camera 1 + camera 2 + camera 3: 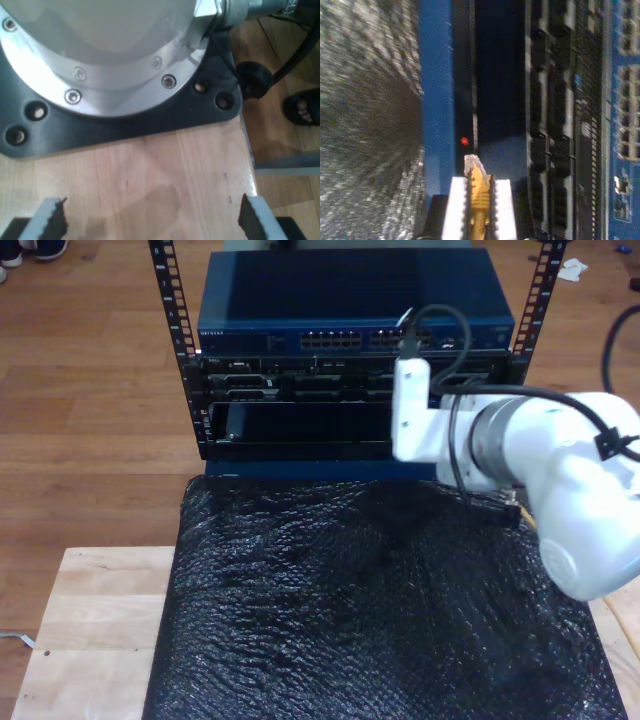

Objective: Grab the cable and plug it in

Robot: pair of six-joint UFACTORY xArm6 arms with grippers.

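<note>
Cable (pixel 479 192) first: it is yellow and sits pinched between the two white pads (pixel 455 207) of my second gripper (pixel 479 200), low in the middle of the second wrist view. Its clear plug (pixel 471 165) sticks out past the pads, pointing away from the gripper.

Now from big to small. The black mat (pixel 380 610) covers most of the lower half of the exterior view. Above it, at the top middle, stands the rack (pixel 350 350) with its blue switch (pixel 350 305) and a row of ports (pixel 370 339). A white arm (pixel 530 455) reaches in from the exterior view's right toward the rack's front.

The plug's long line runs straight ahead from the gripper at the rack face, with a small red light (pixel 464 141) just beyond its tip. I think the next move depends on lining that tip up with a port; I cannot tell which one.

My first gripper (pixel 152 217) is spread wide over bare wood (pixel 150 170), holding nothing, near a black base plate (pixel 210 107). So my second gripper is the one to plug in.
</note>
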